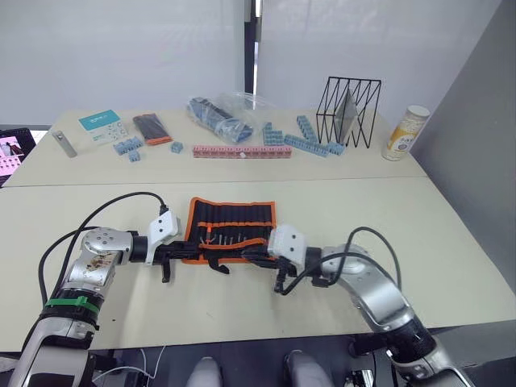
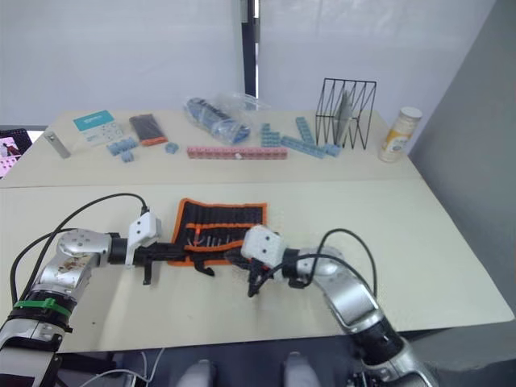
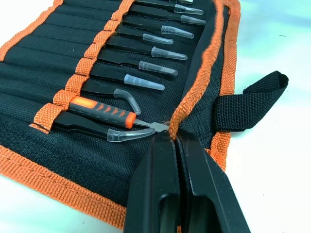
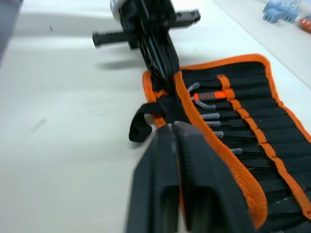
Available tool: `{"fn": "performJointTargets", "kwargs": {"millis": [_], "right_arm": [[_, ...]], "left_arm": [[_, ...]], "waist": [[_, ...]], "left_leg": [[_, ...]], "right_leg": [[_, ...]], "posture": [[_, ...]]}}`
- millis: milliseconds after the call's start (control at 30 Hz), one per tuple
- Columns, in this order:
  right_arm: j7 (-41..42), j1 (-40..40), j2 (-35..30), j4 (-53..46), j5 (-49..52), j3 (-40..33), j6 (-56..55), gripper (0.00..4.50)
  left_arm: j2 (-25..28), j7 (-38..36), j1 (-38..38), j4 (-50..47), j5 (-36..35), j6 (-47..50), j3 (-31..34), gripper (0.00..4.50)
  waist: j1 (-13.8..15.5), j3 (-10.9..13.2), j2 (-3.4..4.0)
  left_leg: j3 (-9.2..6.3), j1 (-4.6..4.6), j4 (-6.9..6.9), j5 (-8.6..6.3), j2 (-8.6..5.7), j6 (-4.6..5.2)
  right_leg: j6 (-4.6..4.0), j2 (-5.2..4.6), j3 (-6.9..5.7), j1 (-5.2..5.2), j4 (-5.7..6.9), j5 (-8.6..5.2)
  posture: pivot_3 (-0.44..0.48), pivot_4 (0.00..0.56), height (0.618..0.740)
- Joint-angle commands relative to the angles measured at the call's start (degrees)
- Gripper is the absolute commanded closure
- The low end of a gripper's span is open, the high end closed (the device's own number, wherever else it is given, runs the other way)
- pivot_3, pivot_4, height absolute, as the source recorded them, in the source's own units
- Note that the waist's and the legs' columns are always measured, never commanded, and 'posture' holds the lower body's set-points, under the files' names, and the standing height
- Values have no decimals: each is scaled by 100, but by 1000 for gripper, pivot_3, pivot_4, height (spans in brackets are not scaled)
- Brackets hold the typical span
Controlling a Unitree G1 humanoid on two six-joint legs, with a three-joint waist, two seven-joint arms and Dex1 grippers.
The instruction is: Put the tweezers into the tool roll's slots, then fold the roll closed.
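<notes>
**Left Gripper Pinches Flap of Open Tool Roll**

A black fabric tool roll with orange piping [image 1: 232, 229] is seen spread open near the middle of the cream tabletop [image 1: 451, 242], its long axis running left to right. Slim black tweezers with clear tip caps [image 3: 146, 65] are lined up side by side in the row of black slots [image 3: 73, 73], beside an orange-handled tool [image 3: 101, 111]; their tips point toward the front flap. That orange-edged flap is pinched by the closed left gripper [image 3: 174, 138] at its left end while the nearly closed right gripper [image 4: 171, 127] moves above it further right, next to a black strap loop [image 3: 250, 99]. Along the far edge are ranged a grey metal bar [image 1: 64, 143], blue blocks [image 1: 310, 137], a pink block strip [image 1: 242, 151], a black wire rack [image 1: 348, 111] and a white-capped bottle [image 1: 405, 133], all well apart from the roll.
</notes>
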Motion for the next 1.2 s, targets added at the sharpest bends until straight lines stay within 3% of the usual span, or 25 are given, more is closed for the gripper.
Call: {"fn": "performJointTargets", "kwargs": {"millis": [33, 433, 733, 833, 967, 1133, 1200], "right_arm": [[-261, -192, 144, 530, -245, -15, -299, 4482], [-568, -341, 402, 1721, -526, -60, -357, 4482], [-505, -377, 440, 1871, -608, 12, -308, 4500], [-485, -406, 458, 1912, -617, 30, -301, 4500], [-462, -436, 475, 1951, -647, 75, -306, 4500], [-422, -433, 463, 1874, -654, 101, -259, 4500], [-414, -422, 454, 1841, -669, 115, -240, 4500]], "left_arm": [[58, 20, -65, -111, 27, -59, 113, 4500], [240, 1, 139, -360, -123, -203, 414, 4500], [511, -141, 301, -1401, -1357, 1168, 1277, 1646], [509, -262, 545, -1753, -1635, 1625, 1274, 1646], [369, -325, 854, -1931, -1446, 1529, 945, 2904], [-217, 156, 533, -1352, -993, 1083, 638, 4487], [-395, 298, 497, -1212, -908, 1143, 564, 4487]], "waist": [[12, 0, 0], [-27, 1, 2], [-24, 2, 3], [-27, 2, 3], [-27, 2, 3], [4, 2, 3], [-5, 2, 3]], "left_leg": [[0, 0, 0, 0, 0, 0], [0, 2, -4, 0, 1, 0], [0, 11, -2, 0, 2, 0], [0, 13, -2, 0, 1, 0], [0, 17, -4, 0, 2, 0], [-1, 15, 2, 2, 2, 3], [-1, 13, 5, 2, 4, 3]], "right_leg": [[0, 0, 0, 0, 0, 0], [0, 2, 2, -2, 2, 1], [0, 5, 7, 7, 3, 1], [0, 5, 10, 10, 3, 0], [-4, 7, 12, 9, 4, -2], [-11, 22, 30, 14, 3, -5], [-10, 35, 48, 15, 1, -5]], "posture": [[0, 150, 717], [0, 150, 717], [0, 150, 717], [0, 150, 717], [0, 150, 717], [0, 150, 717], [0, 150, 717]]}}
